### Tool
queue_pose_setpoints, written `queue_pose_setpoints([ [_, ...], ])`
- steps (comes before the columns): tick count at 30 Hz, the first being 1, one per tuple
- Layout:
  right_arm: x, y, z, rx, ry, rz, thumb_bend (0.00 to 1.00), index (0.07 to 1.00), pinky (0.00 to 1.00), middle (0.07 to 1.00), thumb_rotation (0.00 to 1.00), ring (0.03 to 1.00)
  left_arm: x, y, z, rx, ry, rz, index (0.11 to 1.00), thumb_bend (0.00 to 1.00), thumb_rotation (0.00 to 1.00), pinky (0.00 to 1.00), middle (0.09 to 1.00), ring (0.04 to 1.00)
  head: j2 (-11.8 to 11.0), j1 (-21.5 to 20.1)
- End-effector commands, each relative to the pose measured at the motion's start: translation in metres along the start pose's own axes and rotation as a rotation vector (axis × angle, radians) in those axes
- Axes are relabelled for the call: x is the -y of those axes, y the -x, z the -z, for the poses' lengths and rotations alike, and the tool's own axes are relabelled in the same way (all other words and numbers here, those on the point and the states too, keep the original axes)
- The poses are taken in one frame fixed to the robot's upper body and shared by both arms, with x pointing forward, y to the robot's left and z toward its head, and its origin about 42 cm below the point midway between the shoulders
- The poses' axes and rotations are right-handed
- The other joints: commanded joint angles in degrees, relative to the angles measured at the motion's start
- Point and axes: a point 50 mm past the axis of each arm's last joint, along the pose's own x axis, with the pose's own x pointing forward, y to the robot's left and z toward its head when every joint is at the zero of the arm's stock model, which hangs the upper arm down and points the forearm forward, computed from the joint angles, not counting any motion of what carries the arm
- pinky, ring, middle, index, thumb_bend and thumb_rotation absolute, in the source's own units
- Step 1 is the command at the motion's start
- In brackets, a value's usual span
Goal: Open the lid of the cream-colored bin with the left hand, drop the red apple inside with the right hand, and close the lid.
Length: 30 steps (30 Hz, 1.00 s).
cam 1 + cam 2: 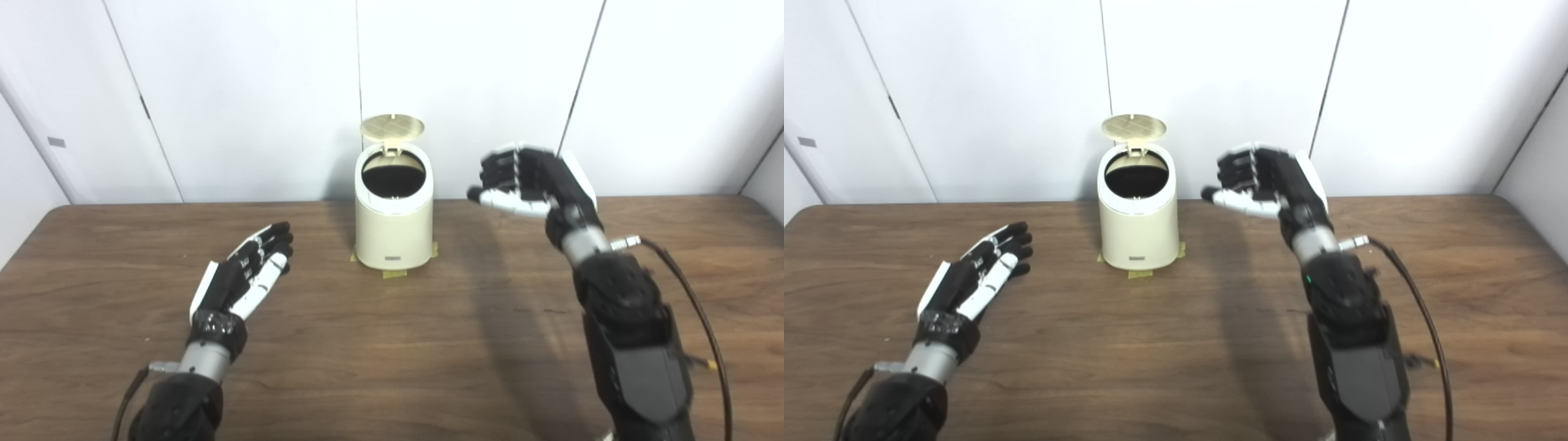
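The cream-colored bin [394, 229] stands at the back middle of the table, its round lid [392, 126] tipped up and back, its dark inside showing. No red apple shows anywhere. My right hand [531, 182] hovers raised to the right of the bin's mouth, fingers partly curled, holding nothing. My left hand [252, 267] is held up over the table to the left of the bin, palm up, fingers straight and apart, holding nothing.
Yellow tape tabs [395, 274] stick out under the bin's base. A black cable [698, 306] loops off my right forearm. The wooden table [392, 361] runs back to white wall panels [245, 92].
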Motion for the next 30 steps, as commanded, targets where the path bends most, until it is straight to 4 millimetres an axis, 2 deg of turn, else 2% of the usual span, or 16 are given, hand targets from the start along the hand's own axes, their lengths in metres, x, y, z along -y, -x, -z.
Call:
queue_pose_setpoints([
  [1,0.002,0.004,-0.013,0.051,0.005,-0.003,0.55,0.737,0.73,0.8,0.44,0.781,-0.003,-0.014,-0.022,0.07,-0.044,0.021,0.853,0.44,0.52,0.83,0.858,0.854,0.0,0.1],
  [3,0.003,0.016,-0.002,0.032,-0.014,-0.007,0.51,0.788,0.77,0.837,0.55,0.816,-0.006,-0.022,-0.029,0.079,-0.075,0.039,0.872,0.43,0.54,0.83,0.874,0.86,-0.2,0.1],
  [7,0.004,0.033,0.022,0.033,-0.102,0.037,0.47,0.832,0.84,0.887,0.64,0.88,-0.011,-0.04,-0.045,0.107,-0.143,0.067,0.891,0.42,0.57,0.83,0.896,0.874,-0.4,0.0],
  [11,0.002,0.045,0.037,0.023,-0.175,0.086,0.49,0.865,0.85,0.903,0.71,0.898,-0.01,-0.064,-0.061,0.129,-0.195,0.078,0.892,0.41,0.55,0.84,0.895,0.878,-0.9,-0.2],
  [13,-0.001,0.051,0.045,0.018,-0.19,0.106,0.52,0.952,0.88,0.918,0.76,0.909,-0.009,-0.075,-0.068,0.134,-0.245,0.085,0.894,0.43,0.59,0.84,0.895,0.875,-1.1,-0.2],
  [16,-0.006,0.059,0.055,0.021,-0.197,0.132,0.52,0.995,0.9,0.934,0.82,0.914,-0.007,-0.089,-0.079,0.151,-0.311,0.1,0.9,0.44,0.63,0.84,0.904,0.884,-1.3,-0.1],
  [22,-0.02,0.078,0.068,0.02,-0.211,0.174,0.48,1.0,0.92,0.917,0.89,0.888,-0.001,-0.119,-0.105,0.18,-0.368,0.096,0.892,0.49,0.66,0.84,0.897,0.884,-1.6,0.3],
  [30,-0.026,0.086,0.077,0.004,-0.232,0.194,0.49,1.0,0.93,0.905,0.9,0.891,0.004,-0.148,-0.139,0.23,-0.408,0.13,0.893,0.48,0.72,0.83,0.905,0.886,-2.0,0.5],
])
